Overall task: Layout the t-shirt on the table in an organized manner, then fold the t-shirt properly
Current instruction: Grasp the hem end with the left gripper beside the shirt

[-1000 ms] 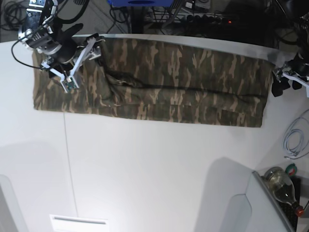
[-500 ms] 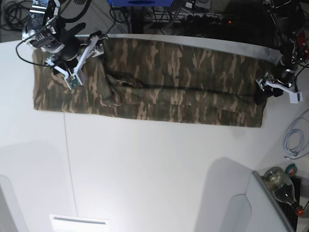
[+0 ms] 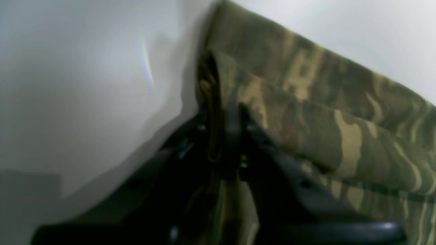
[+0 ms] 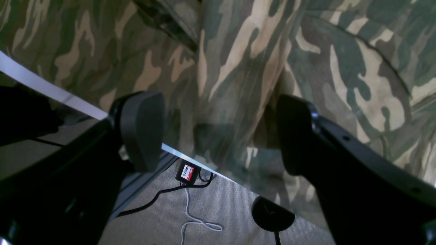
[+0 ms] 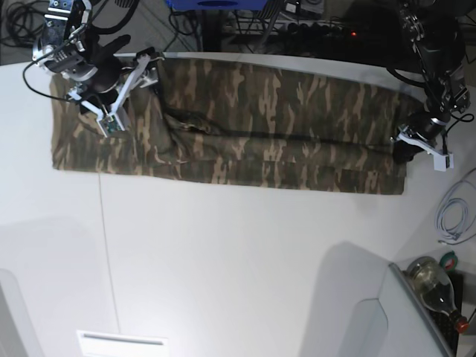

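left wrist view showed the left gripper [image 3: 221,136] pinched on the layered edge of the t-shirt [image 3: 323,112], probably to draw that end over in a fold. right wrist view showed the right gripper [image 4: 218,132] spread wide just above the cloth near the table [image 4: 51,90] edge. only the base view showed the t-shirt [image 5: 282,123] as a long band along the far side of the table [image 5: 245,260].

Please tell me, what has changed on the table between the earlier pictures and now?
The left end effector came in from over the bare table alongside onto the end of the folded camouflage-print cloth t-shirt, and its jaws now pinch the hem there. The right end effector stayed open over the shirt's other end, shifting only slightly. The shirt's outline on the large white table looks unchanged.
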`<state>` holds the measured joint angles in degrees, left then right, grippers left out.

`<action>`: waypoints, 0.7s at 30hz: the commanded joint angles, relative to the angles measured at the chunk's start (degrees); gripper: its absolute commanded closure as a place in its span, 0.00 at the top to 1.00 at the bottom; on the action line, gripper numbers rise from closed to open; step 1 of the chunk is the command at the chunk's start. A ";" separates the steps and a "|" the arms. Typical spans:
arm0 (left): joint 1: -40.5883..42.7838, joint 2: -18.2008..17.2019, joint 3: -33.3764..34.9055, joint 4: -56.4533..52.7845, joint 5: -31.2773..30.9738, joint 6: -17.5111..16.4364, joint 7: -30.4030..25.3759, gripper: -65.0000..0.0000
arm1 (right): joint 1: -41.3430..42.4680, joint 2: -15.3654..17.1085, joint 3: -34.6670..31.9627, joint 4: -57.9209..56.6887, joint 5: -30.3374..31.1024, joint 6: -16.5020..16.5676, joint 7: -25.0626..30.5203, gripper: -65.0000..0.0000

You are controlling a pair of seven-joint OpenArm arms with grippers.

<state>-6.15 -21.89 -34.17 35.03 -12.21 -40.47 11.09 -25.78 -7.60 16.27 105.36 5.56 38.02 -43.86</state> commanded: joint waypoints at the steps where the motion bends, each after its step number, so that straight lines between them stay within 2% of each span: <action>1: 0.22 -0.57 -0.16 0.10 2.49 0.47 3.19 0.00 | -0.11 0.17 0.12 1.14 0.72 0.44 1.09 0.73; 5: 1.01 -0.57 -0.24 7.13 2.49 0.47 3.11 0.00 | -0.11 0.17 0.12 1.23 0.72 0.44 1.09 0.73; 9: 6.28 0.13 -0.33 20.23 2.49 0.47 3.54 0.00 | -0.20 0.25 0.12 1.23 0.64 0.44 0.74 0.73; 11: 10.06 2.15 -0.33 28.49 3.02 0.47 3.63 0.00 | -0.20 0.34 0.21 1.23 0.64 0.44 0.74 0.73; 14: 16.75 4.09 0.20 40.01 3.11 5.44 3.63 0.00 | -0.29 0.34 0.21 1.32 0.64 0.44 0.74 0.73; 16: 20.09 5.76 1.43 46.78 3.11 7.19 3.72 0.00 | -0.29 0.34 0.21 1.32 0.64 0.44 0.82 0.73; 17: 21.85 6.37 2.57 50.29 3.11 7.46 4.51 0.00 | -0.11 0.34 0.21 1.32 0.64 0.44 0.82 0.73; 21: 25.89 9.54 5.47 62.34 3.11 7.46 13.65 0.00 | 0.15 0.34 2.32 2.11 0.64 0.44 0.91 0.73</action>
<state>20.18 -11.79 -28.58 96.18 -8.40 -33.08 26.24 -25.63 -7.75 18.11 105.97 5.82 38.09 -43.90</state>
